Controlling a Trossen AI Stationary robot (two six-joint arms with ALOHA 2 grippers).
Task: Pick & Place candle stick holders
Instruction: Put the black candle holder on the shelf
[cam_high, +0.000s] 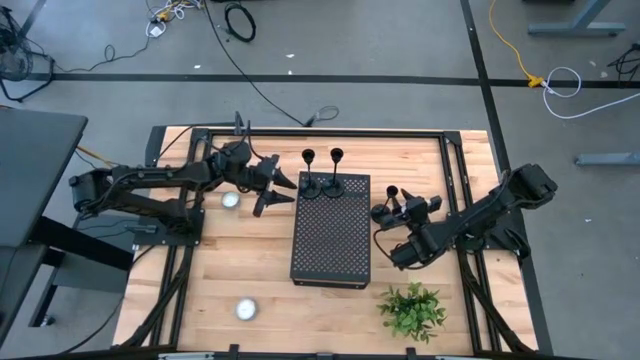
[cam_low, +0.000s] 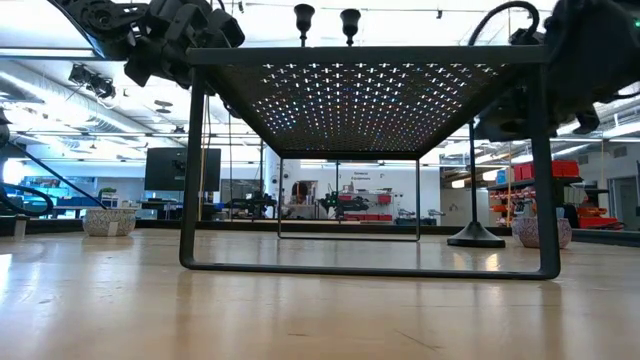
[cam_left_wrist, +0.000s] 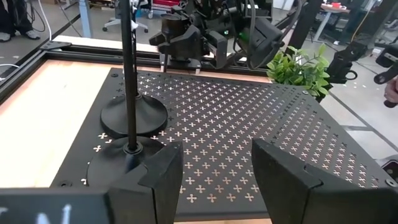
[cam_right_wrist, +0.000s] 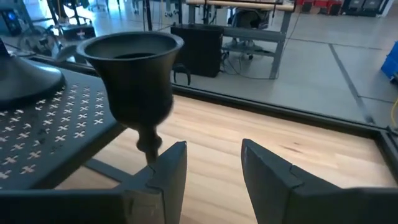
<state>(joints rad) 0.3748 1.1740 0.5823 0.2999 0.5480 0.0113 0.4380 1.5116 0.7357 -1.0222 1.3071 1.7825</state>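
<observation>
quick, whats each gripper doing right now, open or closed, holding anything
Left gripper: open, empty, at the left edge of the black perforated box by two candle stick holders.
Right gripper: open, holding nothing, beside the third candle stick holder.

We see a large black perforated rectangular metal box (cam_high: 332, 229) standing at the middle of a pale wooden tabletop (cam_high: 240, 270), its top punched with rows of small crosses. Two small white round tealight candles lie on the wood well apart: one (cam_high: 231, 200) toward the far edge, the other (cam_high: 246, 309) near the front edge. A small green leafy plant (cam_high: 412, 308) sits just beside the box's front corner. Beyond the table, we note grey floor crossed by black tape lines, a loose black cable (cam_high: 262, 92) and a yellow cord (cam_high: 512, 48).
</observation>
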